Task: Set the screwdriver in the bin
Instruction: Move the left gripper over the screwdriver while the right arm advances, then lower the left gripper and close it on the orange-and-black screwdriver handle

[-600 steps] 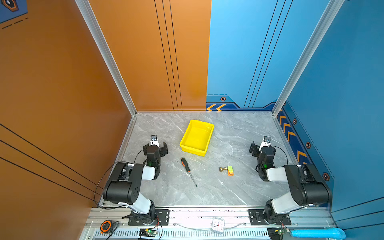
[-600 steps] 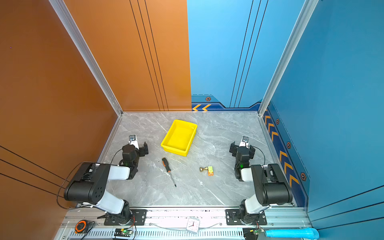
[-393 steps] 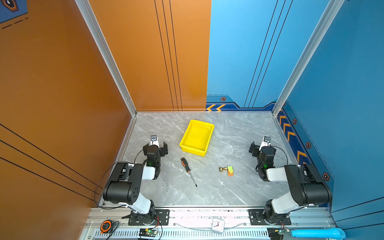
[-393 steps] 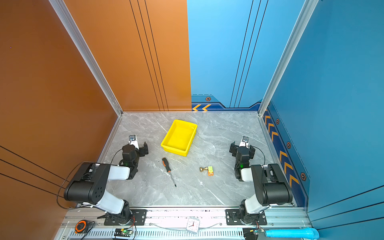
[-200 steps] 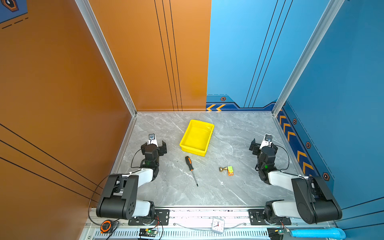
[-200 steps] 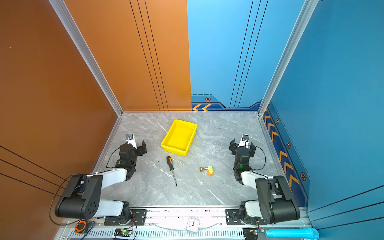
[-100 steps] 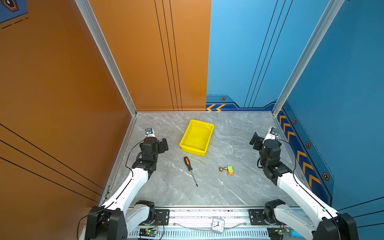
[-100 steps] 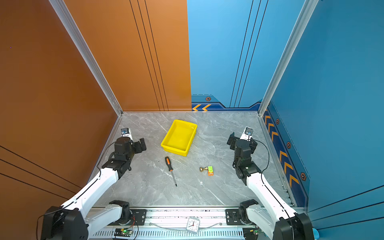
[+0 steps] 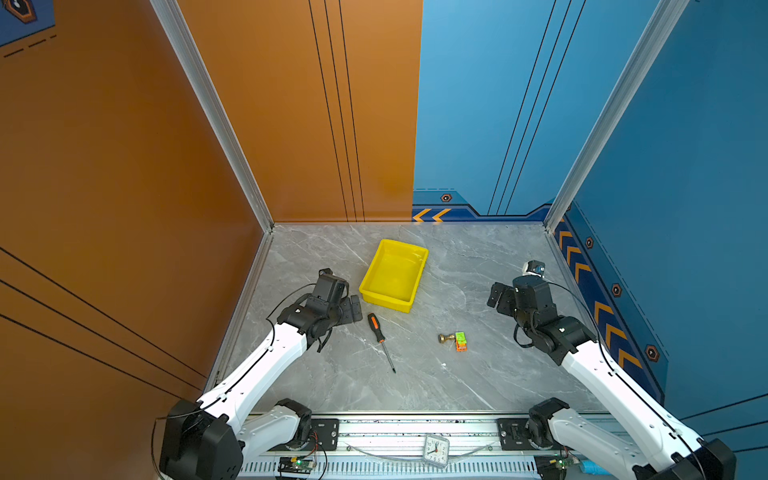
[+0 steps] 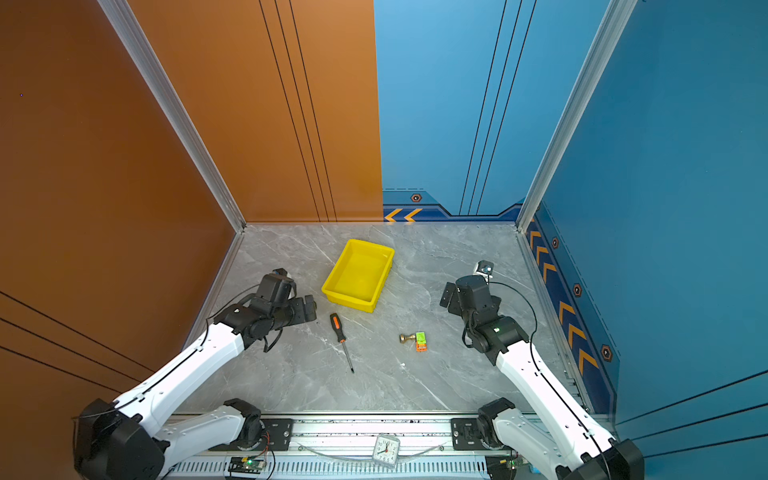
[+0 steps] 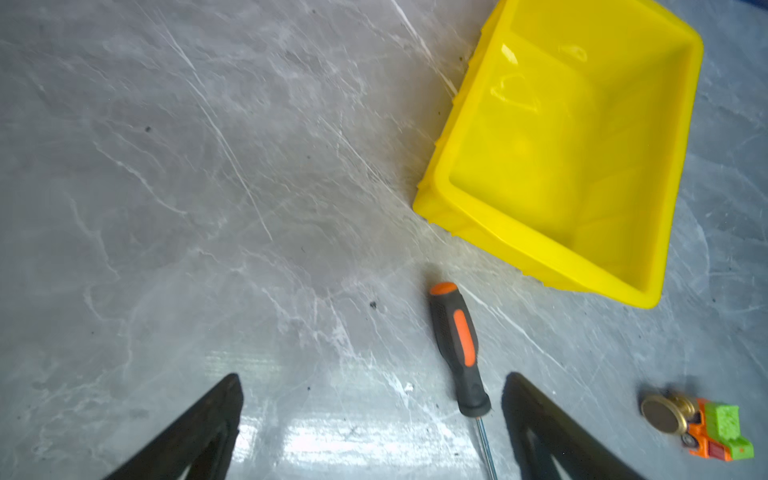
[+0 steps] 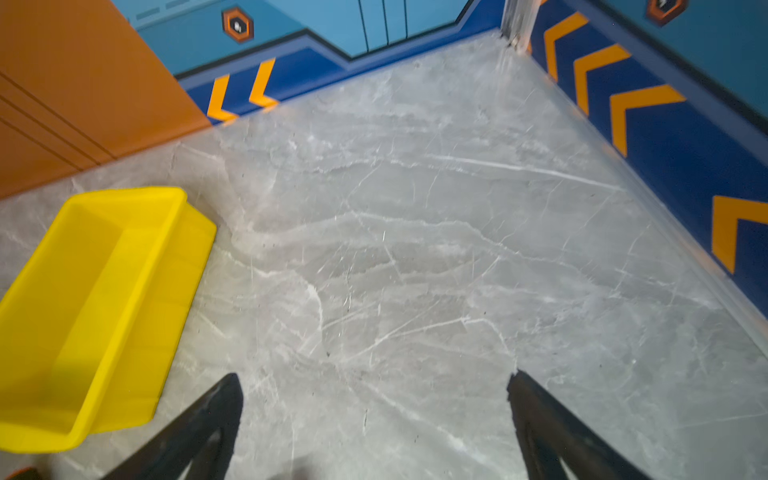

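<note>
Screwdriver: flat on the counter, just short of the bin; handle toward bin, shaft trailing away.
Left tool: jaws wide, empty, just beside the handle (nearer arm).
Right tool: wide, empty, well apart.

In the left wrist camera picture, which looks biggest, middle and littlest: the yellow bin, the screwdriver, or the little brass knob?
1. the bin
2. the screwdriver, though its shaft runs off the picture
3. the brass knob
</note>
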You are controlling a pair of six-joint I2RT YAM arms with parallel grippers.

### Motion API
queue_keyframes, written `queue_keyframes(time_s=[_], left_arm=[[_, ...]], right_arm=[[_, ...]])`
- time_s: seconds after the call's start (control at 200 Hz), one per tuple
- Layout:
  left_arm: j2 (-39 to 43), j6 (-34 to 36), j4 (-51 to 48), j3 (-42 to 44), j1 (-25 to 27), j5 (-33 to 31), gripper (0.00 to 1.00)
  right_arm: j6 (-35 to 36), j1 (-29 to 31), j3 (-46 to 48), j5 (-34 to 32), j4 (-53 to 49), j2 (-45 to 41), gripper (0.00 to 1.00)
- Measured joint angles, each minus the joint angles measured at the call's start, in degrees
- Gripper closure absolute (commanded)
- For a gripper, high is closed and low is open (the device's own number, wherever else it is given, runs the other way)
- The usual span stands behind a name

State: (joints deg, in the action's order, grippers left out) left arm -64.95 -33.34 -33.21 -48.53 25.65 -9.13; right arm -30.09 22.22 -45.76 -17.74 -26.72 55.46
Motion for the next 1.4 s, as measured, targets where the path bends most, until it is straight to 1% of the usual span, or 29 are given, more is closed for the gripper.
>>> queue_keyframes(time_s=[0.085, 0.215, 0.355, 0.415, 0.541, 0.606, 0.701, 0.781, 0.796, 0.911, 0.981, 1.216, 1.401], left_arm=[[-1.3, -3.2, -1.8, -1.1, 3.7, -0.2, 0.02], [-4.3, -8.2, -3.0, -1.7, 7.9, -0.7, 0.01], [-9.4, -12.3, -4.0, -2.3, 11.0, -1.3, 0.0], [-12.0, -13.7, -4.0, -3.0, 11.8, -1.6, 0.01], [-16.7, -15.5, -3.2, -4.3, 12.6, -2.2, 0.03], [-19.0, -16.2, -2.8, -5.5, 12.7, -2.4, 0.06], [-22.2, -17.1, -2.0, -7.6, 12.8, -2.7, 0.11], [-24.8, -17.8, -1.2, -9.2, 13.2, -3.1, 0.13], [-25.2, -17.8, -1.2, -9.5, 13.3, -3.1, 0.17], [-28.6, -18.9, -0.5, -12.0, 14.1, -3.6, 0.26], [-29.7, -19.2, -0.2, -12.4, 14.3, -3.9, 0.3], [-31.1, -20.2, -0.2, -12.5, 14.4, -4.3, 0.39], [-31.6, -20.5, -0.1, -12.3, 14.4, -4.4, 0.42]], right_arm=[[0.3, 1.7, -0.6, 3.2, -1.4, 1.4, 0.0], [2.2, 5.0, -0.7, 6.6, -1.7, 3.0, 0.0], [5.0, 7.6, -0.9, 8.6, -2.1, 4.6, 0.0], [6.5, 8.8, -1.0, 8.8, -2.1, 4.9, 0.0], [10.0, 10.9, -1.0, 10.2, -1.9, 5.0, 0.0], [11.6, 11.6, -1.0, 11.4, -1.2, 4.9, 0.0], [13.4, 12.0, -0.8, 13.0, 0.3, 3.9, 0.0], [14.3, 12.0, -0.6, 13.9, 1.6, 3.1, 0.0], [14.4, 12.0, -0.6, 14.1, 1.7, 3.0, 0.0], [14.9, 12.0, -0.3, 14.6, 2.7, 3.0, 0.0], [14.9, 12.0, -0.3, 14.6, 2.8, 3.0, 0.0], [14.9, 12.0, -0.3, 14.6, 3.4, 3.0, 0.0], [14.9, 12.0, -0.3, 14.5, 3.4, 3.0, 0.0]])
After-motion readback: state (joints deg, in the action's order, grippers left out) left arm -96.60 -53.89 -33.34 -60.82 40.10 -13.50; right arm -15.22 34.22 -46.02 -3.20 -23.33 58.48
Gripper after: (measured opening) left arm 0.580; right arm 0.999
